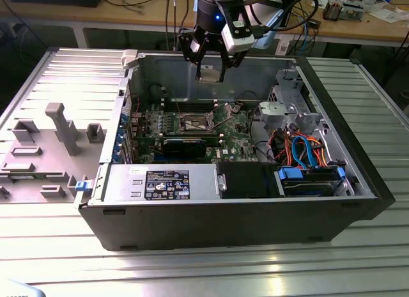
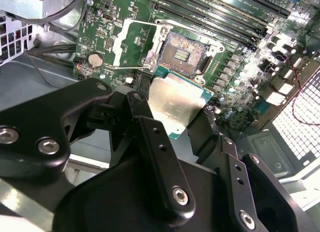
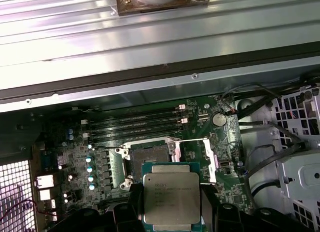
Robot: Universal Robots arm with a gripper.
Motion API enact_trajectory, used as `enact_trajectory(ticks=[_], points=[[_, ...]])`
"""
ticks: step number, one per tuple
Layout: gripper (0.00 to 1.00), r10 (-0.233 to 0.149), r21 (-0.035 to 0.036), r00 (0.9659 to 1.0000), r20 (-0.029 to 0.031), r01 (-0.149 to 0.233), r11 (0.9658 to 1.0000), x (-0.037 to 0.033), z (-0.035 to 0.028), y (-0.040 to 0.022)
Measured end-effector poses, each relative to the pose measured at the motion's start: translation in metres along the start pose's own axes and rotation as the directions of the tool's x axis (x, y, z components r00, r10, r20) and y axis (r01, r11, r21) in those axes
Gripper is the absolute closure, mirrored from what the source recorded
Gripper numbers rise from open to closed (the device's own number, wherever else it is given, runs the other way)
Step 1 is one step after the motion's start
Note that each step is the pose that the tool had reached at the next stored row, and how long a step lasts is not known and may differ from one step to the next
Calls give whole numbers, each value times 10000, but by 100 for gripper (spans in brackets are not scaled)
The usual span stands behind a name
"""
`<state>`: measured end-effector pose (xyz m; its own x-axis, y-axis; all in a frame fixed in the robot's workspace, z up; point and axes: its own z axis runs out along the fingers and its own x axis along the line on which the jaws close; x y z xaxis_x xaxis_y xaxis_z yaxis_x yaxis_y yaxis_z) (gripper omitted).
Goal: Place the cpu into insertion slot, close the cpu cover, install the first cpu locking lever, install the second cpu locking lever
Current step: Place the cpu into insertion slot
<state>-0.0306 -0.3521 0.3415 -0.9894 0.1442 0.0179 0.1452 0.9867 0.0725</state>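
Observation:
The cpu (image 1: 209, 74), a small square chip with a silvery top (image 3: 171, 197), hangs in the air above the green board, with my gripper (image 1: 209, 71) shut on its two opposite edges. In both wrist views the black fingers (image 2: 150, 137) flank the chip (image 2: 175, 102). The insertion slot (image 2: 182, 55) lies bare on the board, its dark centre showing (image 3: 150, 157), below and a little ahead of the chip. The cpu cover (image 2: 131, 42), a thin metal frame, is swung open beside the slot (image 3: 200, 157). In the exterior view the slot (image 1: 195, 123) sits mid-board.
The open computer case (image 1: 358, 175) has tall walls around the board. Long memory slots (image 3: 135, 123) run beside the socket. A drive cage (image 1: 291, 105) and blue and orange cables (image 1: 300, 150) crowd the exterior view's right. A grey fixture plate (image 1: 57, 131) lies at its left.

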Motion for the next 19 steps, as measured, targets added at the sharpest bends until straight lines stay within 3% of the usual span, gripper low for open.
enact_trajectory(ticks=[19], points=[[45, 128, -1, 9999, 9, -128, 9999, 0, 0, 0]])
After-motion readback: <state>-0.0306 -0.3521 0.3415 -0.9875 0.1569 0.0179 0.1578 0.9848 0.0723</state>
